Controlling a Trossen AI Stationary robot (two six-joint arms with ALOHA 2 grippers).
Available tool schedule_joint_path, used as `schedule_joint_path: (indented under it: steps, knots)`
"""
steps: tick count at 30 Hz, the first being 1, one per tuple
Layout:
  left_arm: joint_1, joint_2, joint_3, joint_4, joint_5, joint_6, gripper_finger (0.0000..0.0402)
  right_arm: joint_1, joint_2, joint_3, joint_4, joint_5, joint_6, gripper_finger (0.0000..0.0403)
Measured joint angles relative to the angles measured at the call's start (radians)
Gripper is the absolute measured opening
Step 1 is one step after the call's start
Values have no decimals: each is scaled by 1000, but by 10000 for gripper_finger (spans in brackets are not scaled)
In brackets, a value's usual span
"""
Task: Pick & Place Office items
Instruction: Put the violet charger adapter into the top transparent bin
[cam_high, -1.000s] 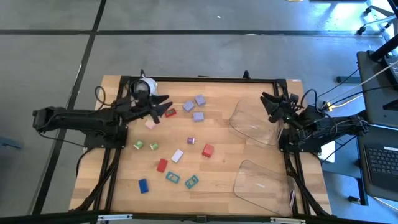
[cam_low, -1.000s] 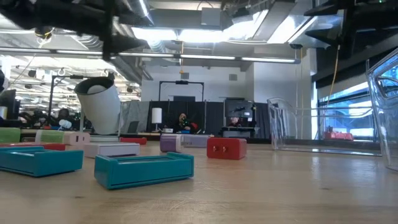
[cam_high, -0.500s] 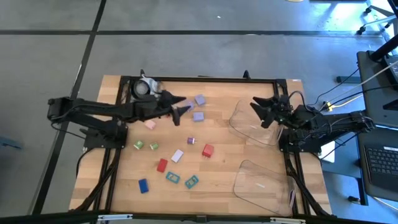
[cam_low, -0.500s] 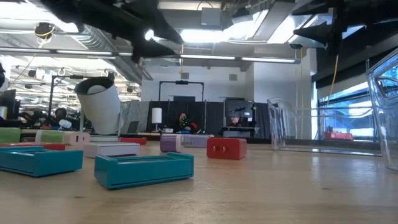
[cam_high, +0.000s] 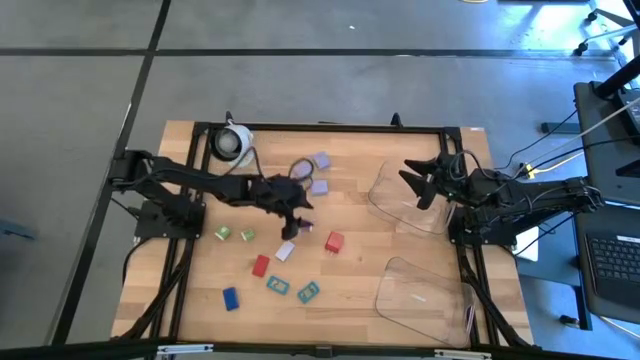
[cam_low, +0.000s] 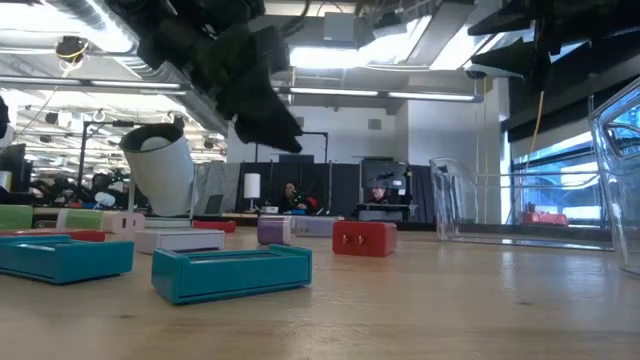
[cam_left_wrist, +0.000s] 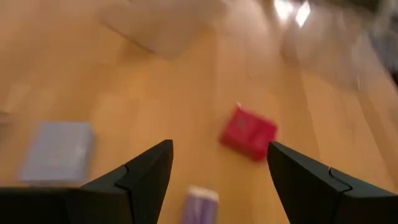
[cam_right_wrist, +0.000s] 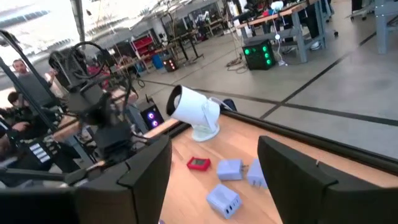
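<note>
Partly blurred, red block (cam_left_wrist: 249, 132), left hand (cam_left_wrist: 217, 180) spread above

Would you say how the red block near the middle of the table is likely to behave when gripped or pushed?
The red block looks rigid and boxy, so probably stiff. It sits flat on the table, so it likely slides rather than rolls. Small, so presumably light.

Bare desk (cam_high: 355, 270) lies open between the red block (cam_high: 334, 242) and the two clear trays (cam_high: 408, 200), wide enough to pass. The left gripper (cam_high: 297, 222) hangs with fingers apart over crowded ground: a white piece (cam_high: 285, 251) just beside, lavender blocks (cam_high: 320, 186) behind. The right gripper (cam_high: 418, 184) hovers spread over the far tray's rim, clear of the pieces
</note>
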Motion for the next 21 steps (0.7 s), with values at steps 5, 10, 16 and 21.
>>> schedule_joint_path:
  steps: [5, 10, 16, 21]
  knots:
    - [-69, 83, 1, 19, -1, 28, 258, 0, 0, 0, -44, -1, 8, 242]
    - [-103, 141, 1, 22, -90, 30, 258, 0, 2, 0, -77, -49, 27, 242]
    - [-107, 180, 1, 1, -176, 78, 258, 0, 5, 0, -82, -49, 28, 242]
    - [-107, 230, 1, -8, -141, 81, 258, 0, 8, 0, -83, -49, 29, 242]
